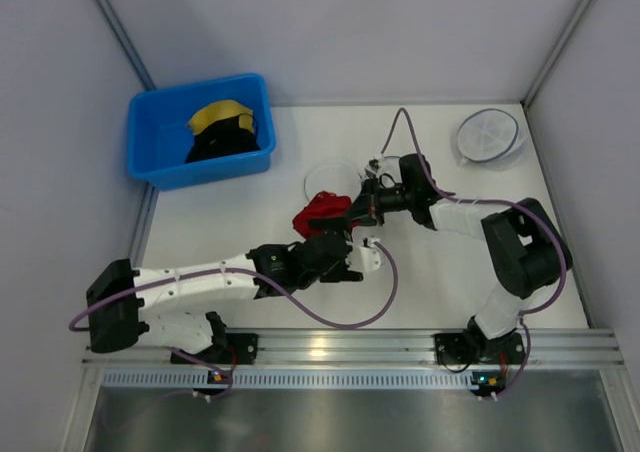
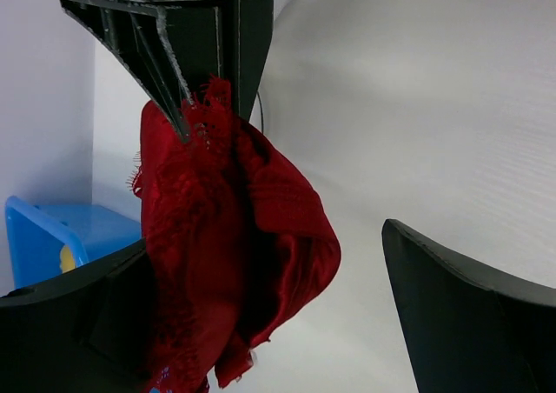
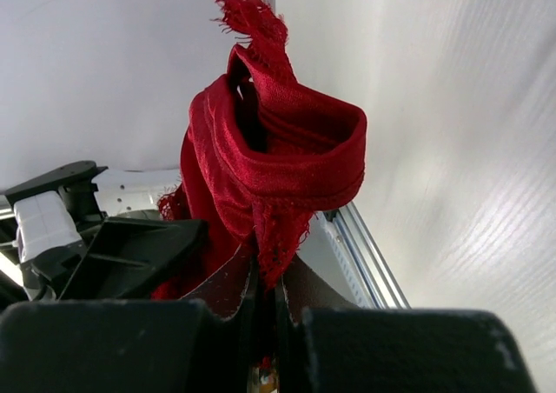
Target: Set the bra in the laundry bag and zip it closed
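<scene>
The red lacy bra [image 1: 320, 212] is bunched up and held above the table centre. My right gripper [image 1: 358, 209] is shut on one edge of it; in the right wrist view the fingers [image 3: 228, 289] pinch the fabric [image 3: 269, 176]. My left gripper [image 1: 330, 237] is open around the bra. In the left wrist view the bra [image 2: 226, 254] hangs between its wide-apart fingers, against the left finger [image 2: 78, 323]. The laundry bag [image 1: 332, 178], a round translucent pouch, lies on the table just behind the bra, partly hidden by the right gripper.
A blue bin [image 1: 150, 142] at the back left holds a yellow garment [image 1: 218, 115] and a black garment [image 1: 228, 142]. A round white mesh bag with spokes [image 1: 488, 134] lies at the back right. A metal rail [image 1: 340, 347] runs along the near edge.
</scene>
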{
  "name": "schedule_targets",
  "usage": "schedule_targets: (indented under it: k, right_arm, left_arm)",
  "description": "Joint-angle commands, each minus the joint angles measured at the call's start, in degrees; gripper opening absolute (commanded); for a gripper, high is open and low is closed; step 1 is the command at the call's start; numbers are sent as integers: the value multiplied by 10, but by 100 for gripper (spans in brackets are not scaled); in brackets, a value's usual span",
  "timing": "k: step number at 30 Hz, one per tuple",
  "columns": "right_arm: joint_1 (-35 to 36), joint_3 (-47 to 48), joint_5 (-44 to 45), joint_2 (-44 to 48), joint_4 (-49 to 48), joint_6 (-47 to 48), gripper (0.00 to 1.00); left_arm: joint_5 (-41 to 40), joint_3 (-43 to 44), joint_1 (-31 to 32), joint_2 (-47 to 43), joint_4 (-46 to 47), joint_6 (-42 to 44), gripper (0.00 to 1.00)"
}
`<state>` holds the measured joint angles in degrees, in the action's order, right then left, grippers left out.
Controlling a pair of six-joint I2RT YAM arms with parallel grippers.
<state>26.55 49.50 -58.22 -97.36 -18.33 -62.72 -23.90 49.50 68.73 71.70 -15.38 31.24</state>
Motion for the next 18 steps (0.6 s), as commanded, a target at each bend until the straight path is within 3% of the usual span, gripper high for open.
schedule_targets:
  k: [1,8,12,13,14,16,17,18]
  right_arm:
    - [12,-3,-25,37,-55,-31,0]
    - [16,-4,-40,53,-26,-15,0]
    - [22,9,-38,57,11,28,0]
    - [24,17,-35,56,61,50,0]
    - [25,52,-30,51,109,82,14]
    - [12,114,21,42,232,237,35]
    - [4,175,48,37,326,282,53]
    - [-4,197,88,36,342,332,58]
  left_arm:
    - [-45,0,2,12,52,35,98]
    - [-79,-7,-12,30,76,49,51]
    - [-78,-5,-17,21,79,54,2]
    - [-76,-3,-18,19,76,49,0]
    - [-72,3,-18,11,62,43,0]
    - [-50,10,-22,1,38,16,0]
    - [-40,20,-24,-11,9,4,0]
    - [-19,24,-31,-19,-3,-22,0]
